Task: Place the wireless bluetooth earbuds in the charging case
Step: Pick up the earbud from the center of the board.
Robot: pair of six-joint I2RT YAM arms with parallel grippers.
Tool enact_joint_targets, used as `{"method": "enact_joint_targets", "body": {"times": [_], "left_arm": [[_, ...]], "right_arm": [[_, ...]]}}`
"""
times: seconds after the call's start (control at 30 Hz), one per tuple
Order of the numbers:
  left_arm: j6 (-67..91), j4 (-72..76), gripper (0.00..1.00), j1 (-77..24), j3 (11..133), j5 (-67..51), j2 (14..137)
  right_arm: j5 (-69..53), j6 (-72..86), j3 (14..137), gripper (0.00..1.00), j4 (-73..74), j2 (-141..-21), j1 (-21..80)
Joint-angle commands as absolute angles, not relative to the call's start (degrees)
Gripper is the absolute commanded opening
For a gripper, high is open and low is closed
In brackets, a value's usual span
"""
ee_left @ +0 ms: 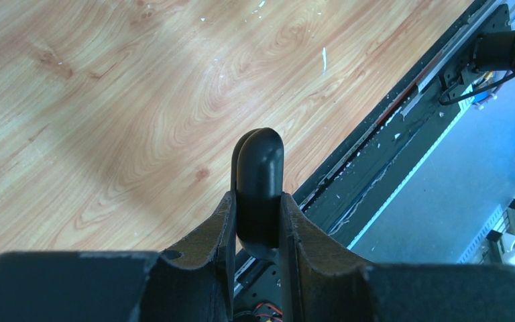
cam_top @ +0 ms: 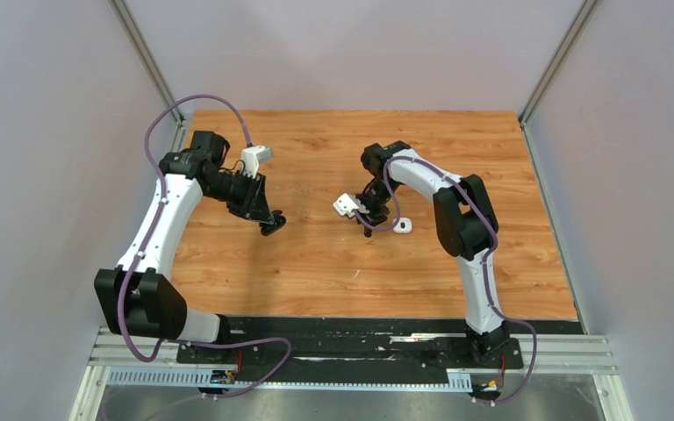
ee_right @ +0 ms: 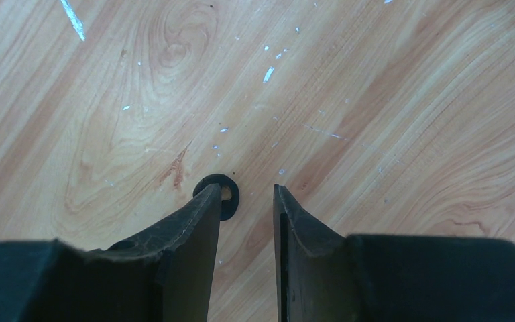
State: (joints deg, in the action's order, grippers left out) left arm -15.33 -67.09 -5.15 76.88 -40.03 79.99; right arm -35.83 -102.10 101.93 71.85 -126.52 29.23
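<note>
Black and ring-shaped, the earbud (ee_right: 235, 204) is lying on the table (ee_right: 389, 100), half tucked under one finger of the right gripper (ee_right: 245, 191) rather than between the two. The jaws are standing apart with nothing in them. We are judging that the gripper needs shifting sideways until the earbud sits centred in the gap, then lowering and closing gently, since so small and round a piece could squirt out. Around the middle of the table, a small white piece (cam_top: 403, 225) is lying near the gripper; we cannot tell what it is. Further left, the left gripper (ee_left: 258, 198) is clamping what looks like a black case (ee_left: 260, 161), well apart, so nothing is blocking the reach.
</note>
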Motion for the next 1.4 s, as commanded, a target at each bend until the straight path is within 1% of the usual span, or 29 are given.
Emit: {"method": "enact_joint_targets", "body": {"times": [0.0,0.37,0.83,1.23,1.37], "left_arm": [[-15.7,-66.4,0.0,-4.9,77.6,-41.7,80.0],[-15.4,-66.1,0.0,-4.9,77.7,-41.9,80.8],[-14.9,-65.6,0.0,-4.9,77.7,-42.4,81.2],[-14.4,-65.0,0.0,-4.9,77.4,-42.9,81.3],[-14.4,-65.1,0.0,-4.9,77.1,-43.0,81.0]], "right_arm": [[-35.7,-105.3,100.4,0.33,70.4,-126.6,29.4],[-34.5,-107.0,96.1,0.34,69.3,-124.3,28.7],[-37.2,-101.6,98.1,0.34,70.5,-122.1,27.0],[-37.5,-102.7,95.9,0.33,71.3,-120.5,26.9],[-39.4,-100.0,98.2,0.33,71.8,-121.5,26.9]]}}
